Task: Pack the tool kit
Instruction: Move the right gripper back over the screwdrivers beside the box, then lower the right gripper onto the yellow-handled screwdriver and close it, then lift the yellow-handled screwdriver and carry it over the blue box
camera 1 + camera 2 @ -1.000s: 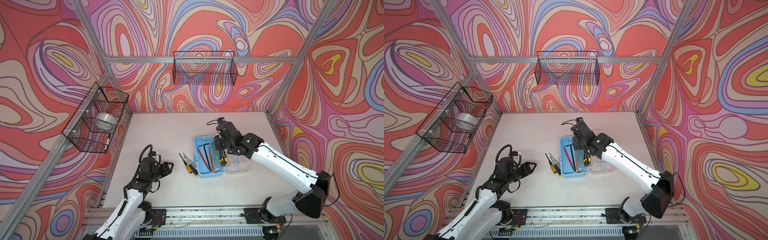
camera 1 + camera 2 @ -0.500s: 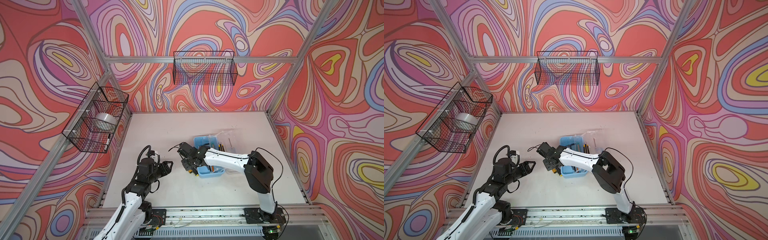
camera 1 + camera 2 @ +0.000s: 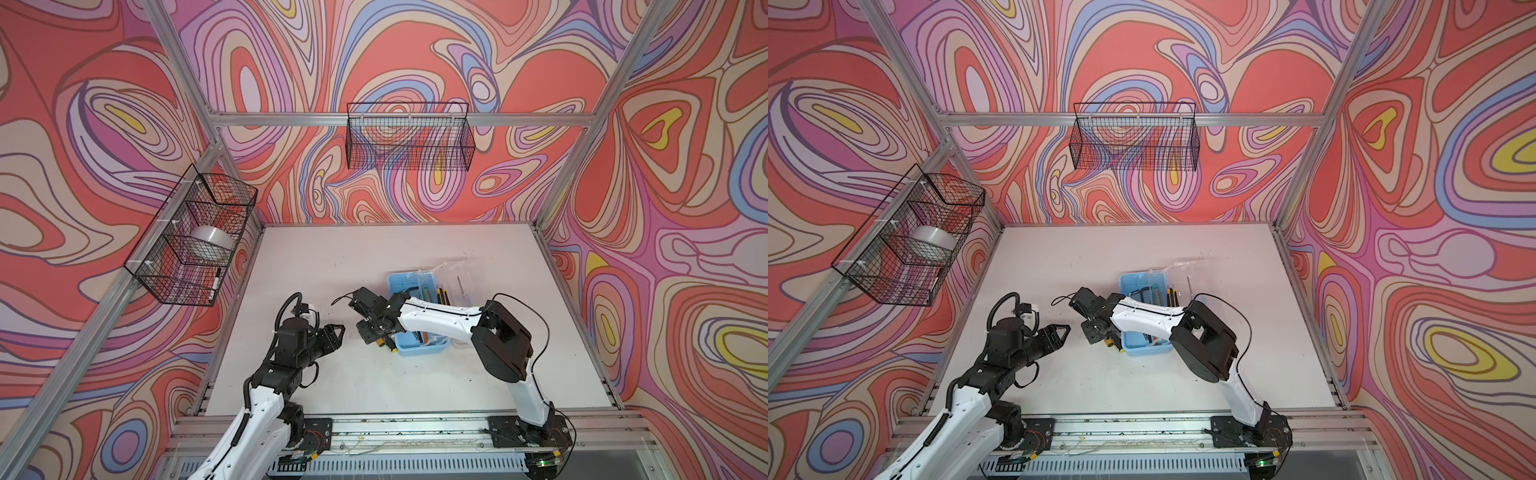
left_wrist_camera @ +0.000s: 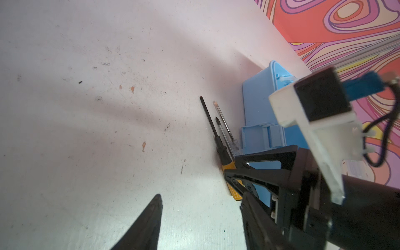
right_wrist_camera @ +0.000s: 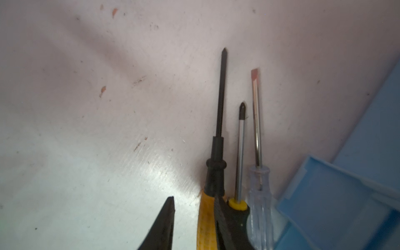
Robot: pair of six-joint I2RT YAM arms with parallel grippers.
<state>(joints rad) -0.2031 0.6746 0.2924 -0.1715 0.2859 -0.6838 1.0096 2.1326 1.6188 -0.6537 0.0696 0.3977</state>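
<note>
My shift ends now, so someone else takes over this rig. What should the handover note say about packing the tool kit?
Left hand: open, empty, hovering over the table.
Right hand: open, jaws straddling the yellow-handled screwdriver, not closed.
Beside it on the table, next to the blue case: Phillips screwdriver, clear-handled screwdriver.
Done: several tools lie in the case; clear lid open.
Left: pack three screwdrivers, shut lid.

Swirl-patterned walls [image 3: 415, 50] enclose a scuffed white table [image 3: 374, 257] — black wire baskets [image 3: 409, 141] hang above.
</note>
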